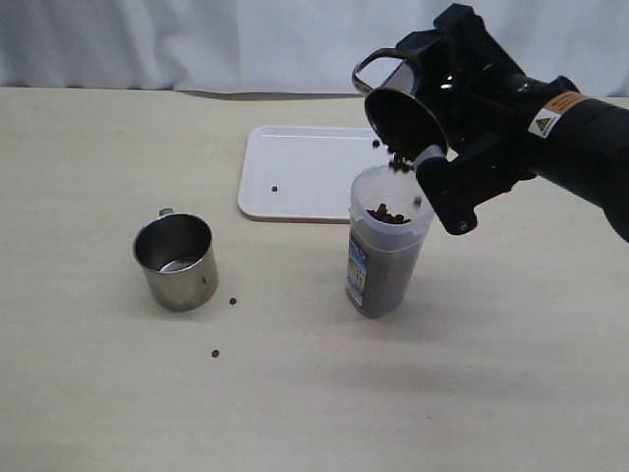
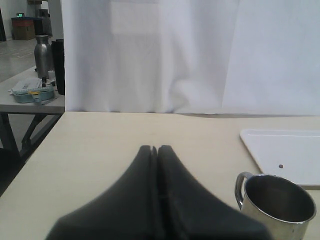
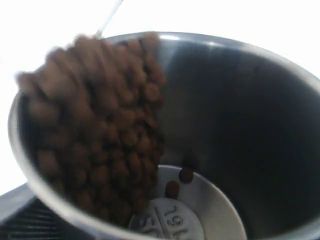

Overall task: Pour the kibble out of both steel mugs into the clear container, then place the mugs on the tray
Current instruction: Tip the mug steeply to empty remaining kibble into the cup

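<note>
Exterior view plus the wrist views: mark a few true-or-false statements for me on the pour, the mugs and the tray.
1. The right fingers hold a steel mug tilted above the clear container. True.
2. The other mug stands on the tray. False: it stands on the table, beside the tray.
3. Loose kibble lies on the table near that mug. True.
4. The tray holds nothing. False: one pellet lies on it.
5. The left fingers are open. False: they are shut and empty.
</note>
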You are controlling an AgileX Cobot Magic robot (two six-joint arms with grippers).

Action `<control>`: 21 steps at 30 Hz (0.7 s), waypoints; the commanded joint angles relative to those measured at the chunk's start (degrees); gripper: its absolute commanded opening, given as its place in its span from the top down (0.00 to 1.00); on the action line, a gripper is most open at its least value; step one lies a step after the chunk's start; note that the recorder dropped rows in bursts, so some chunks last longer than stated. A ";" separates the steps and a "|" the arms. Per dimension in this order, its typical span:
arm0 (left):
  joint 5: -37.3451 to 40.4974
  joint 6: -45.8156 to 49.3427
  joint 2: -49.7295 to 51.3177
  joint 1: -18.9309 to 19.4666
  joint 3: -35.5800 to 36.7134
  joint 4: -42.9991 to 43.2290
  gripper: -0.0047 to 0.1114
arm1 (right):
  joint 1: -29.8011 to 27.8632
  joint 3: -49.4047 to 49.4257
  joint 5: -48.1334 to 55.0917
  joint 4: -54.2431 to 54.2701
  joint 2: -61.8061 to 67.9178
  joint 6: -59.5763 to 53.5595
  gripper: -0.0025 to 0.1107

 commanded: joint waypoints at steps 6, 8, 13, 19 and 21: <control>-0.75 -0.19 -0.12 -0.36 0.09 0.00 0.96 | -0.06 -0.86 -0.75 -1.02 -0.35 -0.05 0.93; -0.75 -0.19 -0.12 -0.36 0.09 0.00 0.96 | -0.06 -1.32 -0.75 -1.02 -0.35 -0.05 0.93; -0.75 -0.19 -0.12 -0.36 0.09 0.00 0.96 | -0.06 -1.66 0.17 -1.47 -0.35 -0.05 0.93; -0.75 -0.19 -0.12 -0.36 0.09 0.00 0.96 | -0.06 -1.66 2.12 -2.30 -0.35 -0.05 0.93; -0.75 -0.19 -0.12 -0.36 0.09 0.00 0.96 | -0.06 -1.66 2.01 -2.30 -0.35 -0.05 0.93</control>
